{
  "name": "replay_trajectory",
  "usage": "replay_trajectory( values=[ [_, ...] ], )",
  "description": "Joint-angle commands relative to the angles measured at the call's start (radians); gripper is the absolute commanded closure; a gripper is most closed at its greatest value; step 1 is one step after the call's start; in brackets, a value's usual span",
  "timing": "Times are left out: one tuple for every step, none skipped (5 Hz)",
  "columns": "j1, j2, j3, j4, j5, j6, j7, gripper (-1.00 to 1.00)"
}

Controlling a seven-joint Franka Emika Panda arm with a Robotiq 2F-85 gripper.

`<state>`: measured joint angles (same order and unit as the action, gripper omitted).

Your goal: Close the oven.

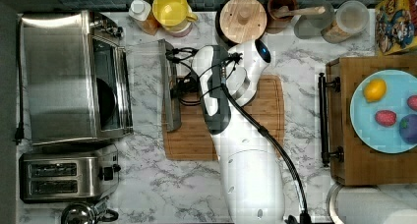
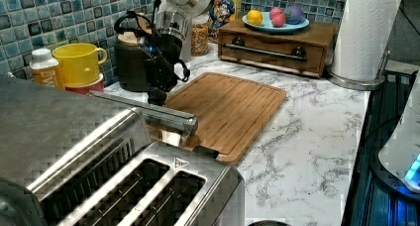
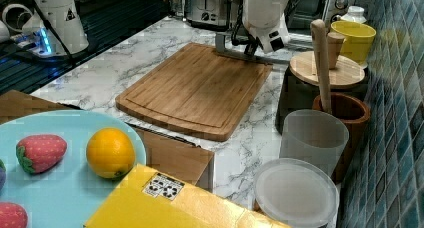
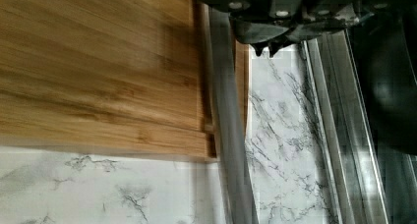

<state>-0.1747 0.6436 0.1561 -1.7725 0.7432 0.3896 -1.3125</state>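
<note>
While the oven (image 1: 74,76) sits at the top view's left with its glass door (image 1: 145,84) dropped flat toward the middle of the counter, the step in hand looks like getting under the bar handle (image 1: 169,86) and swinging the door up. That handle lies over the near-left edge of the cutting board (image 1: 246,118), and the gripper (image 1: 184,86) hangs just beside it on the board side; its fingers are pinched nearly shut. To do this well, I judge the gripper should come low against the handle's underside near its middle, then push in an arc toward the oven rather than straight across, so the door pivots on its hinge instead of jamming. A push near one end might twist the door. Easing off as the door nears upright would spare the glass a slam.

Further toward the top view's right, past the yellow mug (image 1: 171,10) and wooden lid (image 1: 242,18), the cereal box (image 1: 396,20) carries printing; in the left view a cartoon captain figure and letters reading roughly "OR" show on it (image 2: 224,8). The bottle (image 2: 45,67) has an orange label with white letters I cannot read.
</note>
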Motion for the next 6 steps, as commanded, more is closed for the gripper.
replay_trajectory(
  values=[
    [0.070, -0.124, 0.156, 0.025, 0.082, -0.024, -0.046, 1.00],
    [0.108, -0.169, 0.184, 0.018, 0.063, -0.012, -0.022, 1.00],
    [0.129, -0.219, 0.217, 0.015, 0.056, 0.011, 0.007, 1.00],
    [0.165, -0.257, 0.225, 0.019, 0.022, 0.047, 0.052, 1.00],
    [0.229, -0.258, 0.224, 0.047, -0.103, 0.084, 0.182, 1.00],
    [0.272, -0.256, 0.224, 0.057, -0.192, 0.113, 0.270, 1.00]
  ],
)
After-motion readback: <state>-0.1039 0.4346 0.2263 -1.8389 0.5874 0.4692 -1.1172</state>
